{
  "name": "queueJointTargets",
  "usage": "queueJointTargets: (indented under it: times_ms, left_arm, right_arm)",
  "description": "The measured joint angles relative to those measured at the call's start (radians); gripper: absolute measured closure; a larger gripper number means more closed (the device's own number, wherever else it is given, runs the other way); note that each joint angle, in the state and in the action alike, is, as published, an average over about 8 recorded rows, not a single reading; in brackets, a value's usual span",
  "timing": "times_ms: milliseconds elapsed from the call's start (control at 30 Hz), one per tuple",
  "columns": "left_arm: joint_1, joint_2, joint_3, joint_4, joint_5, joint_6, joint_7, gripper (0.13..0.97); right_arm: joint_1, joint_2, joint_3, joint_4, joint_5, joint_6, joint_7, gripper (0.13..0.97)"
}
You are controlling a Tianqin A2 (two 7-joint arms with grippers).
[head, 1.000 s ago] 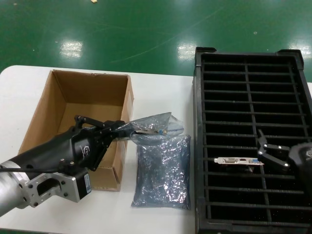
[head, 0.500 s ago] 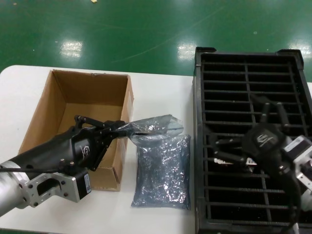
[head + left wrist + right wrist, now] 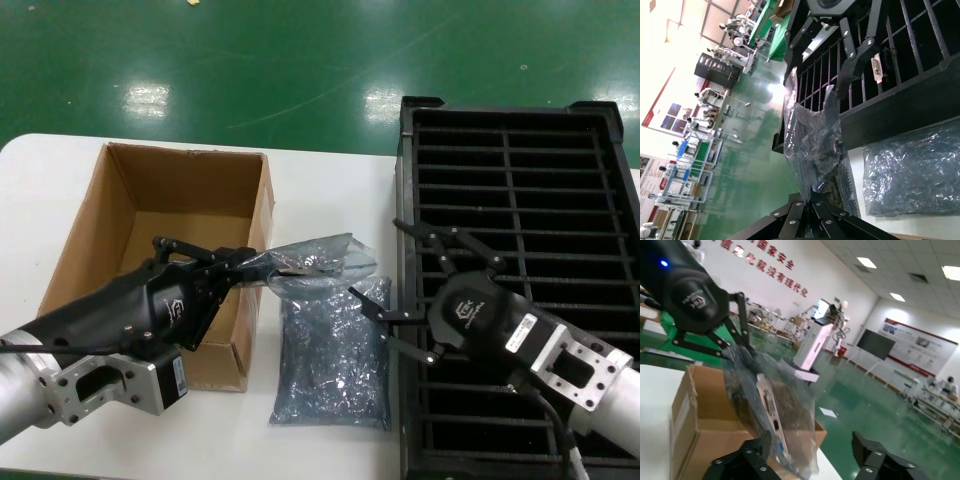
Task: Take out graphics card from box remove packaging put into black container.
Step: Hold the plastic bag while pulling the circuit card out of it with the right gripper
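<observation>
My left gripper (image 3: 262,268) is shut on one end of the packaging (image 3: 315,262), holding it in the air just right of the box (image 3: 190,168). A graphics card (image 3: 767,407) shows through the bag. My right gripper (image 3: 385,265) stands open at the bag's free end, over the left rim of the black container (image 3: 520,180). In the right wrist view the bag hangs beside one finger (image 3: 742,460), with the jaws wide apart. Another graphics card's bracket (image 3: 876,72) sits in a container slot; my right arm hides it in the head view.
An empty grey anti-static bag (image 3: 332,360) lies flat on the white table (image 3: 330,180) between box and container, below the held bag. The table's front edge is near my arms. Green floor lies beyond the table.
My right gripper left the card in the container slot and swung left to the free end of the held bag. The left arm and its bag stayed still.
</observation>
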Motion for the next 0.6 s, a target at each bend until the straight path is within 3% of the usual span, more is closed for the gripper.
queueJointTargets:
  times_ms: [100, 367, 600]
  left_arm:
    - [0.0, 0.0, 0.0, 0.0, 0.0, 0.0, 0.0, 0.957]
    - [0.0, 0.0, 0.0, 0.0, 0.0, 0.0, 0.0, 0.957]
    - [0.0, 0.0, 0.0, 0.0, 0.0, 0.0, 0.0, 0.957]
  right_arm:
    - [0.015, 0.0, -0.01, 0.0, -0.001, -0.013, -0.014, 0.474]
    - [0.036, 0.021, -0.013, 0.017, -0.008, -0.019, -0.012, 0.69]
    - [0.008, 0.051, -0.008, 0.048, -0.003, -0.033, -0.029, 0.807]
